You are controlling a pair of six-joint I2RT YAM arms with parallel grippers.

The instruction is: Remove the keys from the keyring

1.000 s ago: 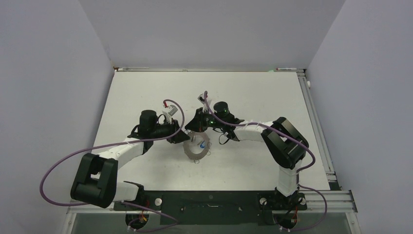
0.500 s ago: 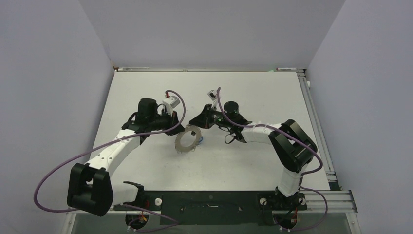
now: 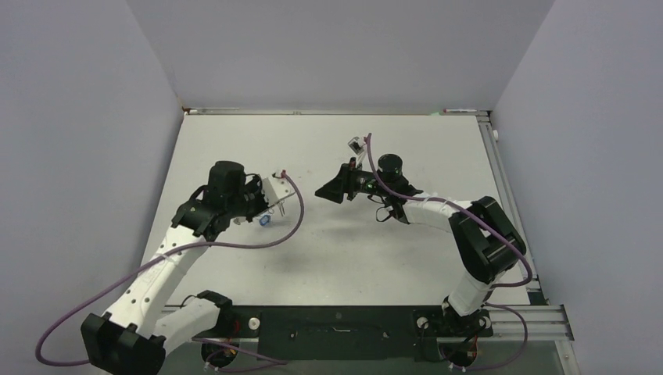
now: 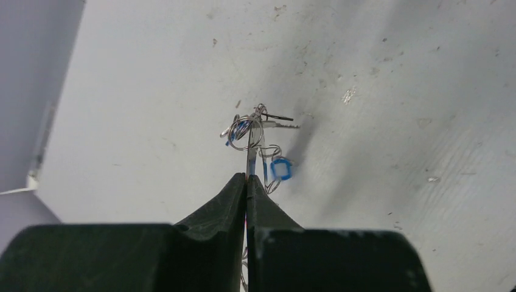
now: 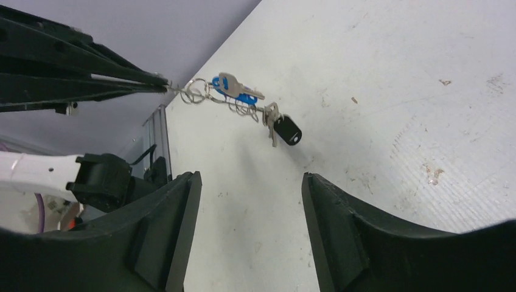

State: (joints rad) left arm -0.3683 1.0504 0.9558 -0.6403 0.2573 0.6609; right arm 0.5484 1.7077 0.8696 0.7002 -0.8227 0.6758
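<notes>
- The left gripper (image 4: 246, 177) has its fingertips pressed tight together on a thin silvery strip (image 4: 251, 155). That strip is the keyring seen edge-on.
- Just past the tips, the keyring (image 4: 251, 126) shows edge-on as a thin flat strip with small wire loops along it. It is held off the table (image 4: 395, 121), and its shadow falls beside it.
- The keys (image 5: 234, 86) hang strung along those loops, with a silver blade lying over a blue head nearest the pinch. A blue-headed key (image 4: 280, 168) is blurred in the left wrist view, and a black-headed key (image 5: 287, 129) hangs at the outer end. They overlap too much to count.
- The right gripper (image 5: 251, 177) faces the bunch from well apart, its fingers spread wide and holding nothing.
- In the right wrist view, the left gripper's dark fingers are cut off at the frame's left edge.
- From overhead the bunch is partly hidden beneath the left gripper, and a blue key head, a silver key and some wire loops show beside it.
</notes>
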